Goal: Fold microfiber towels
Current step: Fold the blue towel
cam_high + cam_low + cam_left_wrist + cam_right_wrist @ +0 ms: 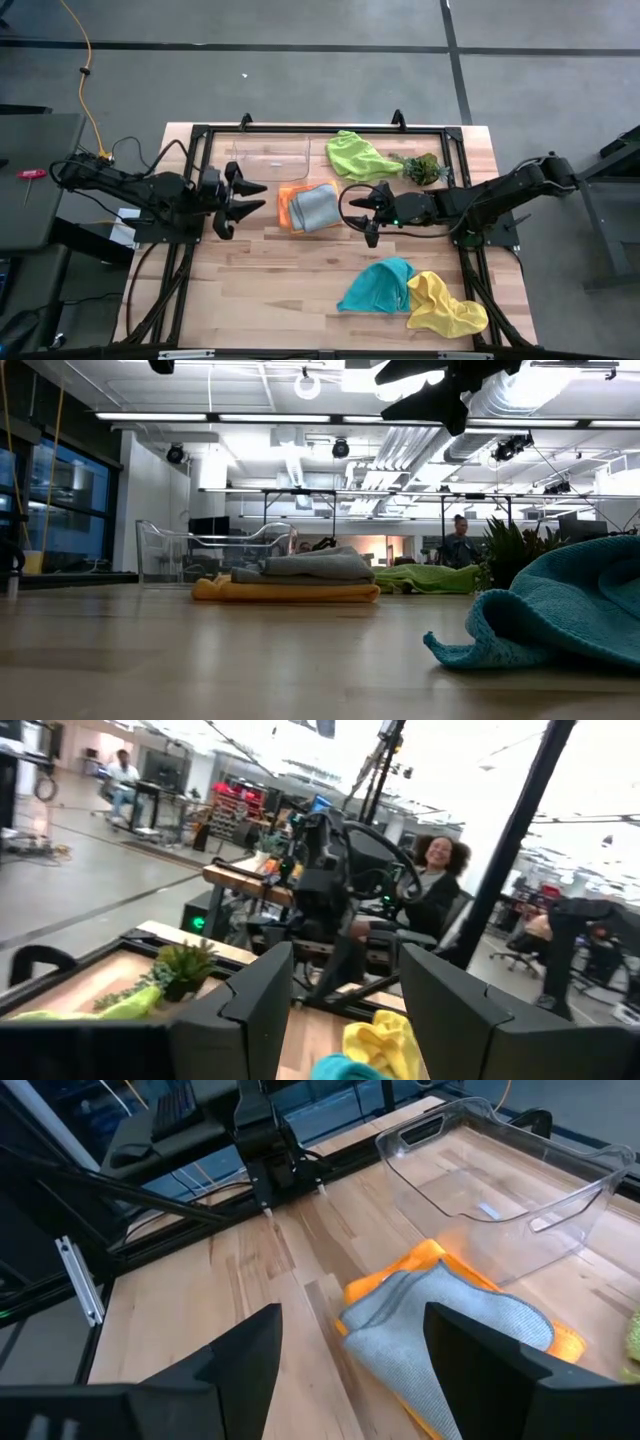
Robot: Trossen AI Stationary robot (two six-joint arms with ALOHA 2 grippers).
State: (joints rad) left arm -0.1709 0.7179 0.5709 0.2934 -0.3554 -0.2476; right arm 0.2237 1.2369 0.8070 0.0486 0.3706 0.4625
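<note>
A folded grey towel [318, 206] lies on a folded orange towel [289, 207] at the table's middle; both also show in the right wrist view, grey [450, 1342] on orange [420, 1260]. The lime green towel [355, 155] lies crumpled at the far side. The teal towel [378, 287] and the yellow towel [445, 305] lie crumpled near the front edge. My left gripper [248, 197] is open and empty, left of the stack. My right gripper [362, 212] is open and empty, right of the stack.
A clear plastic tray [270, 157] stands behind the stack. A small leafy plant sprig [423, 167] lies beside the lime green towel. A black frame [300, 130] runs around the table's working area. People show in the room beyond.
</note>
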